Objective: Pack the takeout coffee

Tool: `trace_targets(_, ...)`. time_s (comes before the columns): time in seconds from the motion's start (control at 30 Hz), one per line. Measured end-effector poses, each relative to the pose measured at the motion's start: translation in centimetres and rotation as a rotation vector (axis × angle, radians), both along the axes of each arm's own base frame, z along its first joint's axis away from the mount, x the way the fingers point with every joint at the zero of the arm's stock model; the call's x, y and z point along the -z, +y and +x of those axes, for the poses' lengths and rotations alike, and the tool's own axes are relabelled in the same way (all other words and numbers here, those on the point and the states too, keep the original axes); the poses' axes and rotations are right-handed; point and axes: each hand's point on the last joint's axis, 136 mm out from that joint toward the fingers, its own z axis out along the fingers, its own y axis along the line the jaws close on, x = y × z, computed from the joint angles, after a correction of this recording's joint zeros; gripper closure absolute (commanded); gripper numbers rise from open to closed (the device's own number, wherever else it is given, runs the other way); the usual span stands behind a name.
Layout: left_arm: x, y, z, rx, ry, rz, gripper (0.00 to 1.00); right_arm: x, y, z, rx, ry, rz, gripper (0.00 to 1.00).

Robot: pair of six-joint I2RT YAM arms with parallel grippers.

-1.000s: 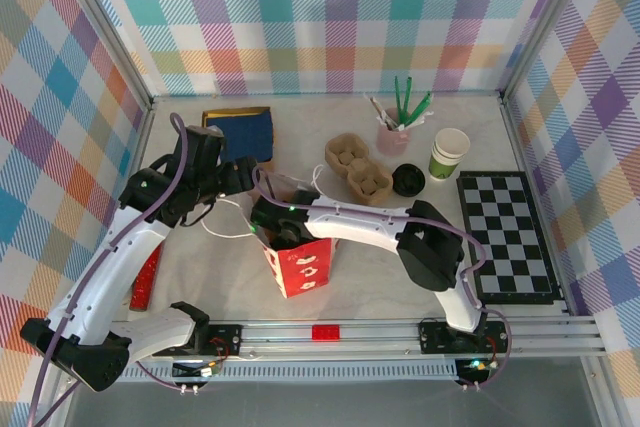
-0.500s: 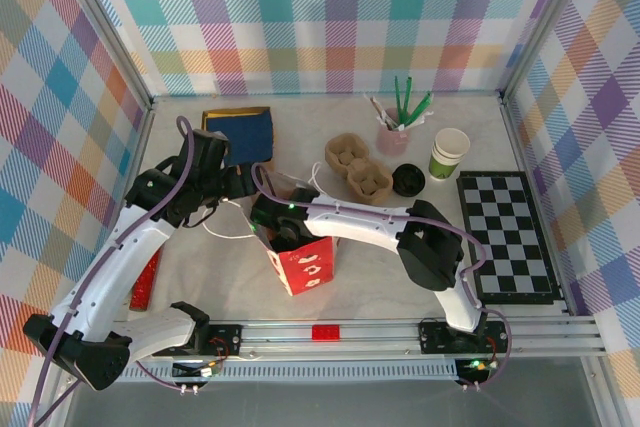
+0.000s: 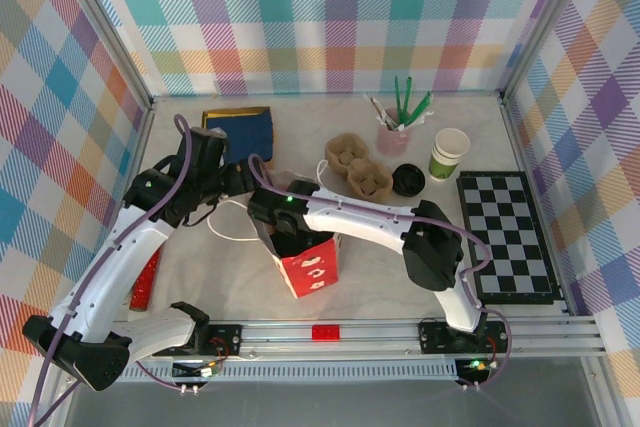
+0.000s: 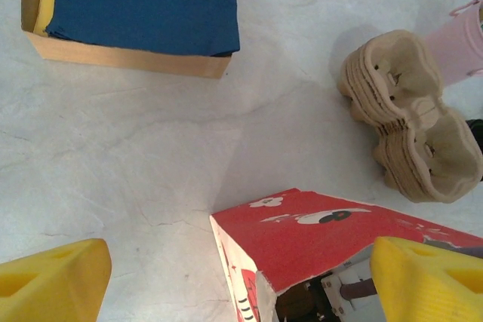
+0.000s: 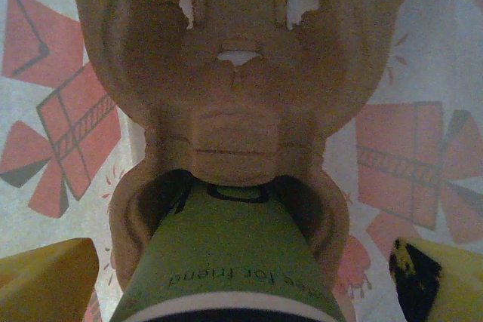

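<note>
The takeout coffee [image 5: 234, 254], olive-green with its black lid at the bottom edge of the right wrist view, stands in one cell of a pulp carrier [image 5: 234, 73] inside the red bag [image 3: 308, 269]. My right gripper [image 5: 241, 277] reaches down into the bag's mouth. It is open, with a yellow finger on each side of the cup and a small gap to it. My left gripper [image 3: 240, 180] hovers open just left of the bag. The bag's top edge [image 4: 332, 235] lies below and between its yellow fingers [image 4: 53, 280], untouched.
A box of blue napkins [image 3: 240, 134] sits at the back left. A stack of pulp carriers [image 3: 358, 169], a pink pen cup [image 3: 393, 132], a loose black lid [image 3: 408, 180] and a lidless cup stack [image 3: 449, 154] stand behind the bag. A chequered mat [image 3: 508, 237] lies right.
The right wrist has risen a little and the red bag has shifted slightly to the right. The left gripper has hardly moved.
</note>
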Motion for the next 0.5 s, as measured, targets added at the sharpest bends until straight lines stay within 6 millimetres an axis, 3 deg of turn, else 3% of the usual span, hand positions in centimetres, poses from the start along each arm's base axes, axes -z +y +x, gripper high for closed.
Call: trace_targets(0.5,-2.3,-0.2,0.6,-0.007,-0.062,-0.032,0.05,-2.5,-0.6,0.6,-0.006,-0.04,-0.025,0.01)
